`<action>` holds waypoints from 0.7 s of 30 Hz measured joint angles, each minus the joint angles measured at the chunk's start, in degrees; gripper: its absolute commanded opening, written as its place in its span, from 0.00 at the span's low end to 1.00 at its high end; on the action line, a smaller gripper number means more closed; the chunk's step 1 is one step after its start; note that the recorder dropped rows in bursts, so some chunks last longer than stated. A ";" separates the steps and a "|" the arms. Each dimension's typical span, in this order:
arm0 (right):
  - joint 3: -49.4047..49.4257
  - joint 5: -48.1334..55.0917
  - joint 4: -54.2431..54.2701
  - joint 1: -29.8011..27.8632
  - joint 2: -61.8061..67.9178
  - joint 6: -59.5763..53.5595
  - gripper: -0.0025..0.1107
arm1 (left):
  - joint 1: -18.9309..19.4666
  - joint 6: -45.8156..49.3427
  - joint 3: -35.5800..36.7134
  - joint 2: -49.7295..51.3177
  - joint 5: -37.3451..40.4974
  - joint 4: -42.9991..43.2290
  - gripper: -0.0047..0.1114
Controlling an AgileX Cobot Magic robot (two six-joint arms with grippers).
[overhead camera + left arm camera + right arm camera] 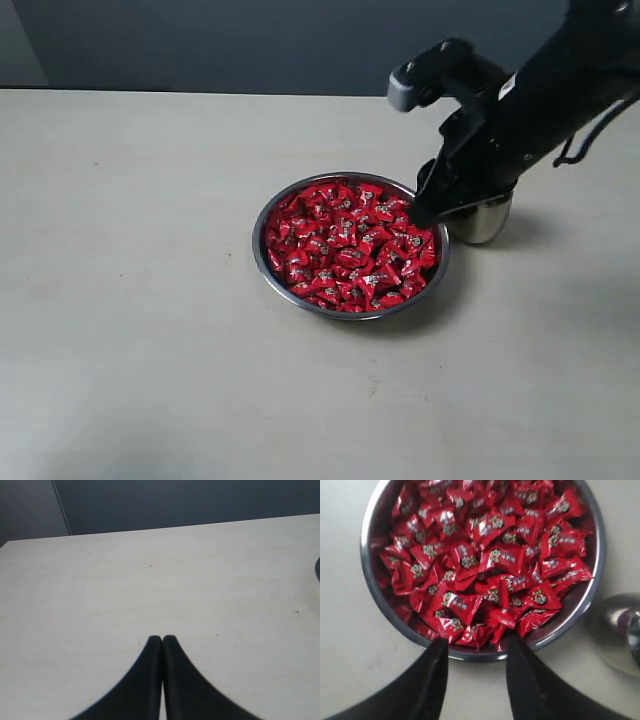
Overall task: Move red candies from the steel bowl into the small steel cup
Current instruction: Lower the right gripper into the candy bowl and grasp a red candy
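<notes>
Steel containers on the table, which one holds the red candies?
The wide, shallow steel bowl, heaped with shiny red-wrapped candies; the small rounded steel cup beside it is far narrower, contents unclear.

No text can be read with certainty. Each of the red candies (502,560) inside the steel bowl (256,245) carries on its wrapper a small pale round mark, a little like a face. Beside the mark is a short line of tiny pale characters, too small and blurred to read.
</notes>
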 measured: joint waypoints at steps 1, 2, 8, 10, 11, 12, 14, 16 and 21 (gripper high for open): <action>-0.26 0.14 -1.21 0.41 1.65 -0.24 0.36 | 0.00 0.00 0.00 0.00 0.00 0.00 0.04; -0.39 0.14 -2.00 0.76 2.84 -0.35 0.36 | 0.00 0.00 0.00 0.00 0.00 0.00 0.04; -0.62 -2.33 -4.02 1.00 9.10 -0.60 0.36 | 0.00 0.00 0.00 0.00 0.00 0.00 0.04; -0.62 -4.12 -2.79 1.00 10.48 -0.60 0.36 | 0.00 0.00 0.00 0.00 0.00 0.00 0.04; -0.62 -4.96 -2.14 1.00 10.98 -0.60 0.36 | 0.00 0.00 0.00 0.00 0.00 0.00 0.04; -0.62 -5.98 -1.31 1.00 11.58 -0.60 0.36 | 0.00 0.00 0.00 0.00 0.00 0.00 0.04; -0.65 -7.51 -0.05 1.04 12.65 -0.60 0.36 | 0.00 0.00 0.00 0.00 0.00 0.00 0.04; -0.78 -8.65 0.87 1.04 13.87 -0.60 0.36 | 0.00 0.00 0.00 0.00 0.00 0.00 0.04; -2.89 -8.78 3.86 1.04 17.31 -0.60 0.36 | 0.00 0.00 0.00 0.00 0.00 0.00 0.04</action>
